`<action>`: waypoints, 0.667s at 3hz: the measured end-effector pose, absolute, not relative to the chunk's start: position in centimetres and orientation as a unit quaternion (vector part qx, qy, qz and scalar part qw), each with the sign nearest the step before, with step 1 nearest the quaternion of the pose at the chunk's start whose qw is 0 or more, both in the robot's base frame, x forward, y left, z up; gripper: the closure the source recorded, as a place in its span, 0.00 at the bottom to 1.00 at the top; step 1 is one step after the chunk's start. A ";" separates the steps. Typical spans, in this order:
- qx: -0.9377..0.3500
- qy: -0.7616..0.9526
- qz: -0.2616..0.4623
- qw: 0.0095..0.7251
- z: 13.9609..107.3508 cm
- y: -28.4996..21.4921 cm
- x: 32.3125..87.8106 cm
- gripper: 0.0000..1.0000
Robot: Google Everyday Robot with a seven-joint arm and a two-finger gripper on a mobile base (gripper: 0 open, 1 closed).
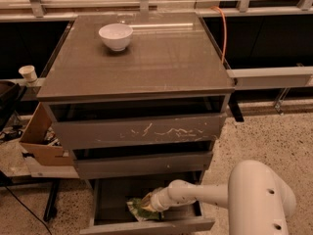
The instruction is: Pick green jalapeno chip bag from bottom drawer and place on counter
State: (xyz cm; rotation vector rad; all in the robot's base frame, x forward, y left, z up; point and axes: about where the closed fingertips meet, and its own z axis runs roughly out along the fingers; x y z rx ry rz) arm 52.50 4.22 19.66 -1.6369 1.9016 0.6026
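Note:
The green jalapeno chip bag (138, 208) lies inside the pulled-out bottom drawer (146, 225), near its middle. My gripper (148, 203) reaches in from the right on a white arm and sits right over the bag, its tip against the bag's right part. The counter (146, 62) is the glossy grey-brown top of the cabinet, high above the drawer. A white bowl (116, 35) stands at its back left.
The scratched upper drawer front (139, 131) and the middle drawer front (144, 164) overhang the bottom drawer. A cardboard box (41, 141) sits left of the cabinet, a paper cup (28, 73) beside it. An orange cable (223, 28) hangs at the back right.

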 end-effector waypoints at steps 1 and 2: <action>-0.610 0.708 0.227 0.274 19.0 4.6 53.0 0.59; -0.610 0.708 0.228 0.272 18.7 4.8 53.2 0.36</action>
